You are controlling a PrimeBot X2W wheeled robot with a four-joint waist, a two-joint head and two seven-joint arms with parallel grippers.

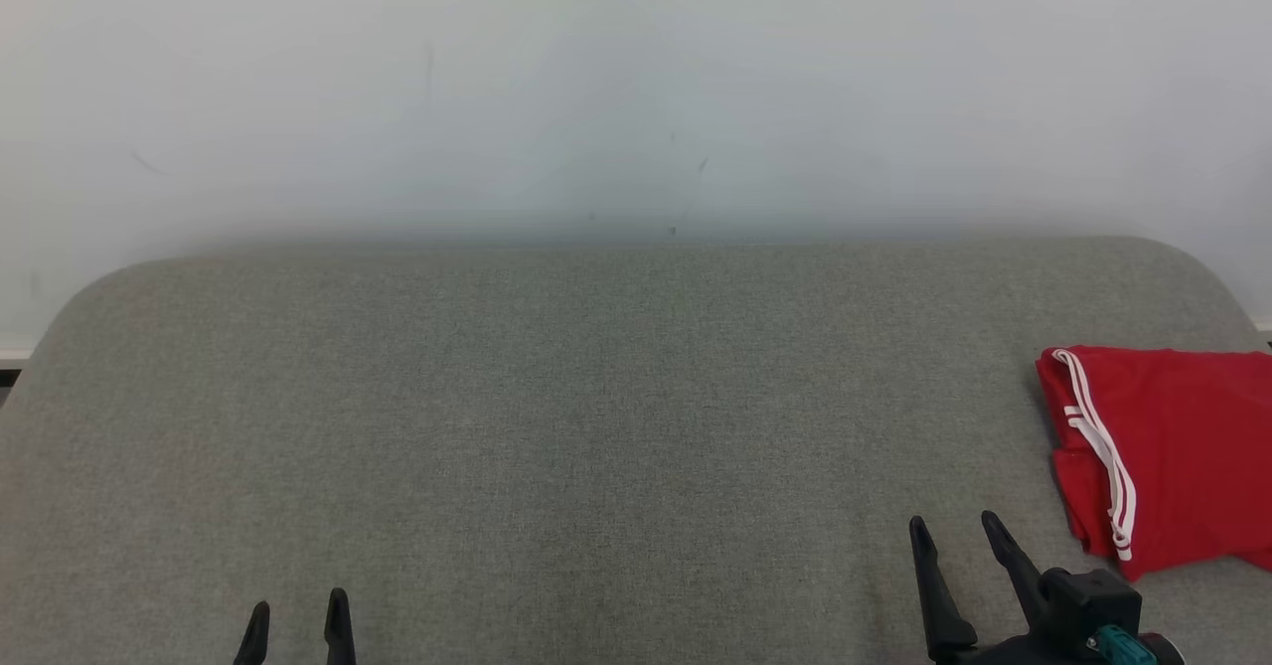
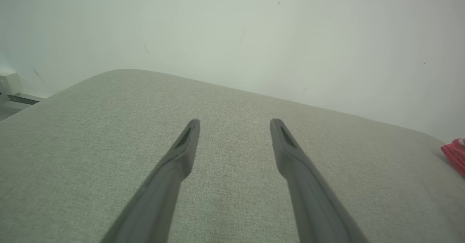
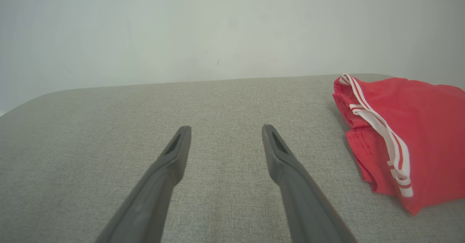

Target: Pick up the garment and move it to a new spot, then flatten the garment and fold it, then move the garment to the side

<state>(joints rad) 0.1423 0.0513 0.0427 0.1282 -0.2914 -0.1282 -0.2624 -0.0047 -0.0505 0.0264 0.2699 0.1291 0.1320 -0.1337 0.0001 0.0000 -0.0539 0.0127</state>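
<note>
The garment is red with white stripes and lies folded at the right edge of the grey cushioned surface. The right wrist view has the garment at its right, and the left wrist view catches a corner of the garment at its far right edge. My right gripper stands open just left of the garment, apart from it, with nothing between its fingers; in its own wrist view the right gripper hovers over bare fabric. My left gripper is open at the lower left, as the left gripper also appears above bare fabric.
A pale wall rises right behind the grey surface. The surface has rounded far corners. A white fitting sits beyond the surface's left end.
</note>
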